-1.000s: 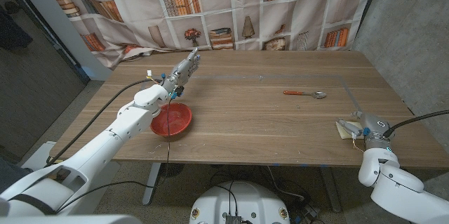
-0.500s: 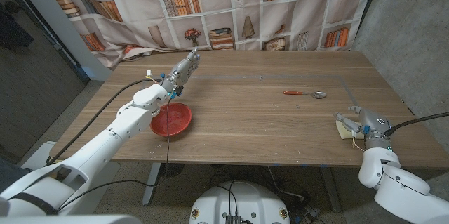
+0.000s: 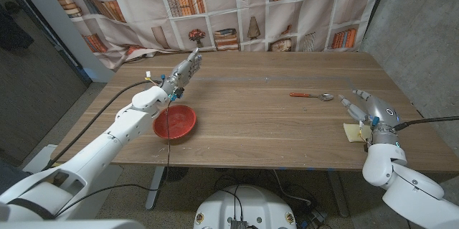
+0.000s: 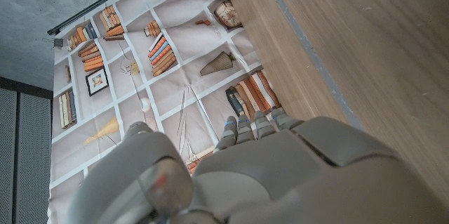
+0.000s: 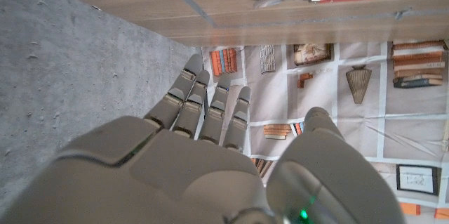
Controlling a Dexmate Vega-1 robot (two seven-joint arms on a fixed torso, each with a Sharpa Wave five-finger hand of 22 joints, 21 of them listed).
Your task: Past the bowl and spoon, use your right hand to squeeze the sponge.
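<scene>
We inspect the wooden table (image 3: 272, 114) first: its broad middle lies bare between the two arms, and the near edge runs below the bowl and the sponge. Behind the far edge hangs a bookshelf-print backdrop (image 3: 237, 6).

Count — one red bowl (image 3: 175, 122), one spoon (image 3: 312, 96), one yellow sponge (image 3: 353, 132).

The bowl sits near the table's left front edge, just beside the left arm. The left hand (image 3: 184, 72) is held above the table beyond the bowl, its fingers straight and close together, holding nothing. The right hand (image 3: 367, 106) stands near the right edge, fingers extended and slightly spread, empty; the right wrist view shows its fingers (image 5: 210, 108) stretched out side by side.

The sponge lies near the right front edge, just beside the right wrist, with the spoon beyond it — red handle pointing left.

Against the frame a second earlier, the right hand has lifted off the sponge and opened; the sponge now lies exposed. The left arm has barely shifted.
</scene>
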